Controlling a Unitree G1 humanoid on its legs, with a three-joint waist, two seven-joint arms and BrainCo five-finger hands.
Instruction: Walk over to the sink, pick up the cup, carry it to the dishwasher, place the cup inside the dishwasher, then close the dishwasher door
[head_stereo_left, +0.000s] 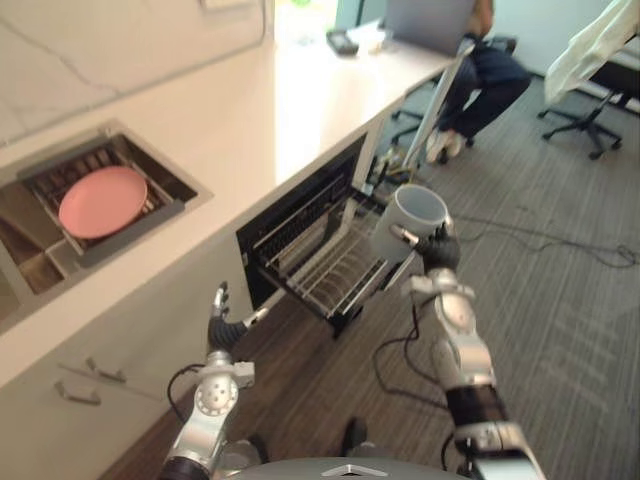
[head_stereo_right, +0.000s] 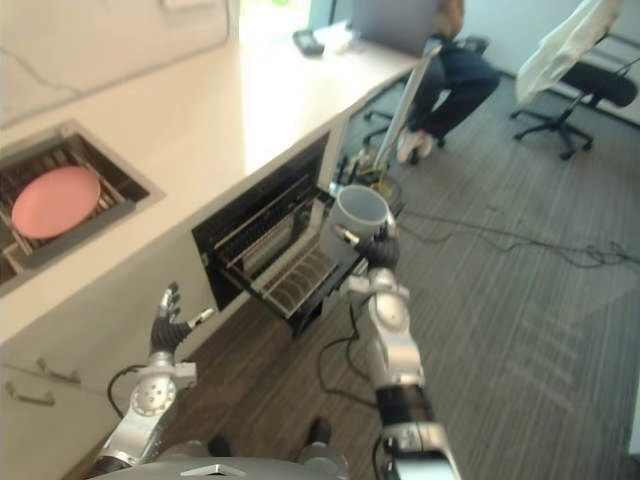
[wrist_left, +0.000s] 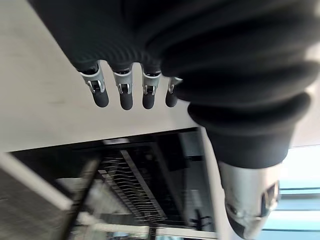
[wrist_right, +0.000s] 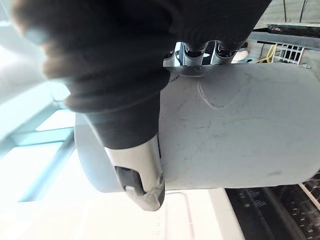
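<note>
Right hand is clamped around the grey cup, near the pulled-out dishwasher rack. Left hand has straight fingers.

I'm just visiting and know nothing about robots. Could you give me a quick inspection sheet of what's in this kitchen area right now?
Surface: pale counter with a sunken sink.
Job's things: grey cup held up near the open dishwasher and its pulled-out rack, not yet in it.
Clutter: pink plate lying in the sink.
Robot hands: right robot hand curled round the cup; left robot hand open, holding nothing, low by the cabinet.
Cables: dark cables trailing over the carpet.
Surroundings: seated person and an office chair at the far end.
</note>
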